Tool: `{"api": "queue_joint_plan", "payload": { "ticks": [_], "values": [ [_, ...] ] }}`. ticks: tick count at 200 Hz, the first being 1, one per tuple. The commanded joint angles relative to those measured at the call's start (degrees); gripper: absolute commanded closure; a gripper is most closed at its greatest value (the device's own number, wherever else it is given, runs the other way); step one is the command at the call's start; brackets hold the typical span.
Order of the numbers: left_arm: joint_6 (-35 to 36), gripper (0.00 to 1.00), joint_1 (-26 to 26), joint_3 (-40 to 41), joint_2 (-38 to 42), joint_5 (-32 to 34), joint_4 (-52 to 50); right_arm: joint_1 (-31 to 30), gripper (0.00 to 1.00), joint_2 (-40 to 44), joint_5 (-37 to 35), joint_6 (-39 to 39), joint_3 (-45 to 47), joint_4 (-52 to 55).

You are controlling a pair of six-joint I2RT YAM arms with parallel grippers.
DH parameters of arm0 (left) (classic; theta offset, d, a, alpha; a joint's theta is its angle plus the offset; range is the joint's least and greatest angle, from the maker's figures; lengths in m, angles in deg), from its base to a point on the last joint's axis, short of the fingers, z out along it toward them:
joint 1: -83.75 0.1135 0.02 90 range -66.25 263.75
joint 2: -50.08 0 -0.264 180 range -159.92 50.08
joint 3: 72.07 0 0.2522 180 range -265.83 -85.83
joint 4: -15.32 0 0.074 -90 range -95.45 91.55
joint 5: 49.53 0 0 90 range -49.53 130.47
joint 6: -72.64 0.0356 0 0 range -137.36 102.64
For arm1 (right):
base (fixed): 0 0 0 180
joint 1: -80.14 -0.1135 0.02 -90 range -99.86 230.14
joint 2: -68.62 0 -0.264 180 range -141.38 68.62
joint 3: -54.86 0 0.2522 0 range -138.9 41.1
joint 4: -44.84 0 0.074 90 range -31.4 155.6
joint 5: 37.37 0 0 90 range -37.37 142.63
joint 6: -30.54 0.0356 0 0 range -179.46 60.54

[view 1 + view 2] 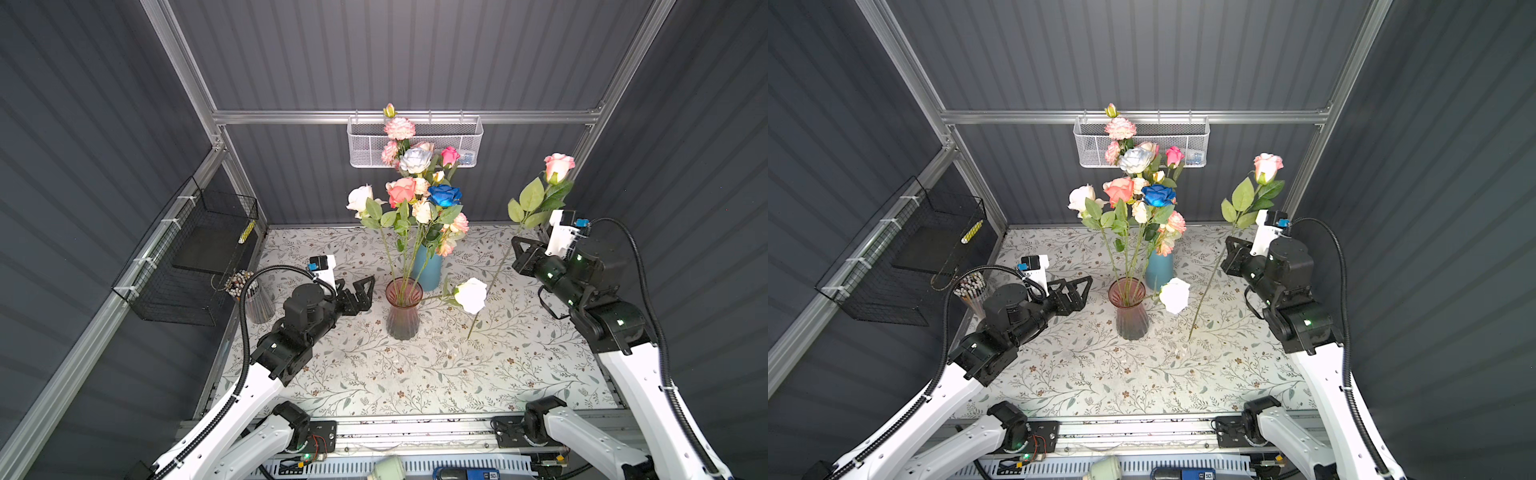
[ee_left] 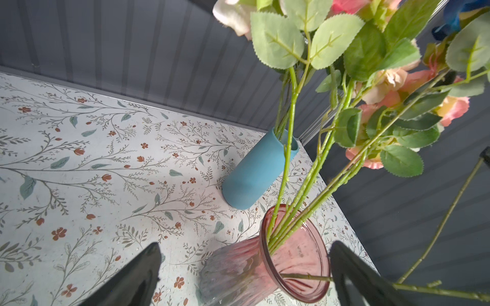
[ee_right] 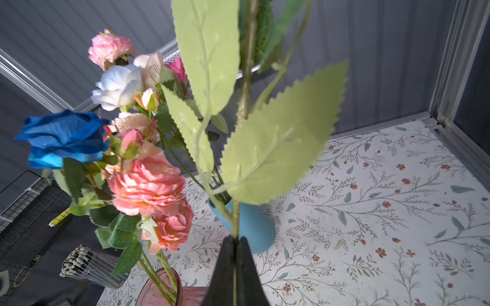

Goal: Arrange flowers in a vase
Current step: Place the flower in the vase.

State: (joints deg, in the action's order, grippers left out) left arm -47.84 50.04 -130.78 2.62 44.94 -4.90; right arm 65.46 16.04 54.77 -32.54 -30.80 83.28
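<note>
The pink rose [image 1: 559,167] stands high in the air, held partway down its stem [image 1: 490,291] by the right gripper [image 3: 235,242], whose jaws are pressed together on it with no gap showing in the right wrist view. The stem's long axis is tilted. From the grip, the bloom and leaves rise up and away toward the back corner, while the bare foot slants down and off to the gripper's left. It ends low over the table [image 1: 415,374], seemingly below vase-rim level.

Further out the same way, left of the gripper and lower than it, stands the pink glass vase [image 1: 403,316], probably the one being filled, with a few stems upright in it. A white rose [image 1: 471,295] lolls sideways out of its mouth, between the hanging foot and the rim. The coming move likely calls for raising the stem until its foot clears the rim, then carrying it left past that white bloom.

The blue vase [image 1: 428,268], just behind the glass one, holds the rest of the bunch. The left gripper [image 1: 360,286] hovers just left of the glass vase, jaws spread wide and empty, so the right arm is the one placed to act.
</note>
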Motion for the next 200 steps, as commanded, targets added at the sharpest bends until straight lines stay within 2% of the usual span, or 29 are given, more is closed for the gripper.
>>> {"api": "queue_joint_plan", "payload": {
  "ticks": [1,40,101,200],
  "values": [
    [1.4,0.01,0.1,-1.8,0.7,-1.0,-1.7,-0.5,0.99,0.9,0.7,-0.7,-3.7,-0.5],
    [0.2,0.01,0.1,-1.1,0.8,-1.6,-1.1,-2.6,1.00,-1.1,4.6,2.7,-8.0,-5.7],
    [-1.2,0.00,0.1,0.5,3.8,-1.0,-2.8,-6.7,1.00,-5.9,3.7,3.2,-13.0,-13.2],
    [-0.6,0.01,0.1,1.4,5.4,-0.1,-3.5,-14.3,1.00,-11.2,1.6,-0.2,-10.3,-28.9]
  ]
}}
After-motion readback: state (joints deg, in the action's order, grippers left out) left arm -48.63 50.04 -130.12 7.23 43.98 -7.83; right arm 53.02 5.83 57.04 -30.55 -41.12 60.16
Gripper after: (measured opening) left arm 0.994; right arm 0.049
